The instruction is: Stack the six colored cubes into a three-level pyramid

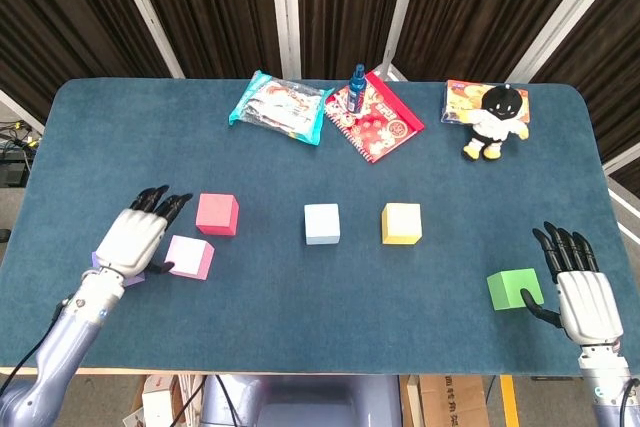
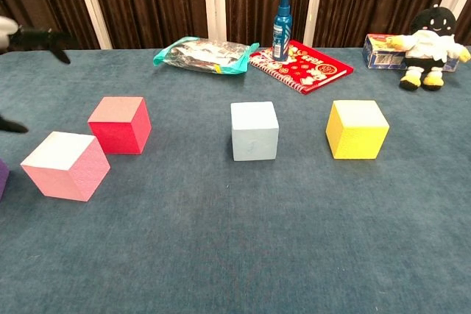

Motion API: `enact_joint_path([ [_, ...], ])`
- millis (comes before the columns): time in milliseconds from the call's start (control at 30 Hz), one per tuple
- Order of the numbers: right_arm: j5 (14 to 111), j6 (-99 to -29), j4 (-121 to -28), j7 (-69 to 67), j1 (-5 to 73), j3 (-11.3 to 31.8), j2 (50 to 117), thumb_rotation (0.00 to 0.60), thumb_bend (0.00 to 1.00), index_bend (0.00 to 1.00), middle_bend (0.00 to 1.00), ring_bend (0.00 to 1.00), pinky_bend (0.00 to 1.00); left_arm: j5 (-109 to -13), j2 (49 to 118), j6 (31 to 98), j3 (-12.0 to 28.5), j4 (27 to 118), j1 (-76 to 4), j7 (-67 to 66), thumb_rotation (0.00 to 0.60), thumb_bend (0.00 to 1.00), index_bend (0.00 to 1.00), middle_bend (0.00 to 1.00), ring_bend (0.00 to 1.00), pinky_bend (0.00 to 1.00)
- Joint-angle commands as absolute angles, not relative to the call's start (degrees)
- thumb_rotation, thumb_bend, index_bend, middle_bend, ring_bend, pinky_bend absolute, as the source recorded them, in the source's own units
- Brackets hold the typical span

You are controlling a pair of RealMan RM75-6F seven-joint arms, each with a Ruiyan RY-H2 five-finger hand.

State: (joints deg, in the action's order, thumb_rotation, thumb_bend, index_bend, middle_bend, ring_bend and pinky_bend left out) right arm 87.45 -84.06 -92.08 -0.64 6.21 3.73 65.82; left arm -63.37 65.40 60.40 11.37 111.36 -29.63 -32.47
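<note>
Cubes lie scattered on the blue table: red [image 1: 217,214] [image 2: 120,124], pink [image 1: 190,256] [image 2: 66,165], light blue [image 1: 322,223] [image 2: 255,131], yellow [image 1: 401,223] [image 2: 357,129] and green [image 1: 515,289]. The purple cube [image 1: 128,274] is mostly hidden beneath my left hand [image 1: 137,237], which hovers open just left of the pink cube, fingers spread toward the red one. Its dark fingers and a small piece of its white part [image 2: 40,37] enter the chest view. My right hand [image 1: 582,292] stays open at the table's front right, beside the green cube, thumb near it.
Along the far edge lie a snack bag [image 1: 280,105], a red notebook [image 1: 377,119] with a blue spray bottle [image 1: 358,78] on it, and a plush toy [image 1: 493,120] against a colourful box [image 1: 463,99]. The table's front edge [image 1: 300,368] is near both hands.
</note>
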Motion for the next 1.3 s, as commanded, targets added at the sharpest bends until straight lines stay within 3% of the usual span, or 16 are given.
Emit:
enact_joint_path([
  [33, 87.3, -83.8, -92.3, -0.8, 6.3, 3.7, 65.7, 0.600, 0.33, 0.00, 0.00, 0.00, 0.00, -57.6, 66.7, 59.1, 14.1, 110.8, -34.2, -36.7, 0.600, 0.09, 0.00, 0.13, 0.03, 0.09],
  [333, 85.9, -82.8, -92.5, -0.9, 6.5, 4.0, 65.6, 0.600, 0.33, 0.00, 0.00, 0.00, 0.00, -43.8, 71.9, 55.7, 16.1, 103.5, -44.7, -44.9, 0.600, 0.09, 0.00, 0.16, 0.03, 0.09],
  [567, 84.7, -82.0, -92.6, -2.0, 6.6, 4.3, 65.2, 0.600, 0.33, 0.00, 0.00, 0.00, 0.00, -36.7, 76.0, 53.8, 14.9, 97.4, -50.1, -47.7, 0.600, 0.09, 0.00, 0.21, 0.03, 0.11],
  [900, 84.2, -81.6, -92.9, -2.3, 6.7, 4.4, 65.1, 0.600, 0.33, 0.00, 0.00, 0.00, 0.00, -33.8, 79.9, 51.7, 11.7, 91.3, -53.8, -47.5, 0.600, 0.09, 0.00, 0.23, 0.03, 0.11],
  [1300, 83.6, -81.4, -93.4, -1.2, 6.7, 4.5, 65.3, 0.600, 0.33, 0.00, 0.00, 0.00, 0.00, -35.9, 80.0, 50.4, 8.7, 89.3, -54.7, -44.3, 0.600, 0.10, 0.00, 0.24, 0.03, 0.11],
])
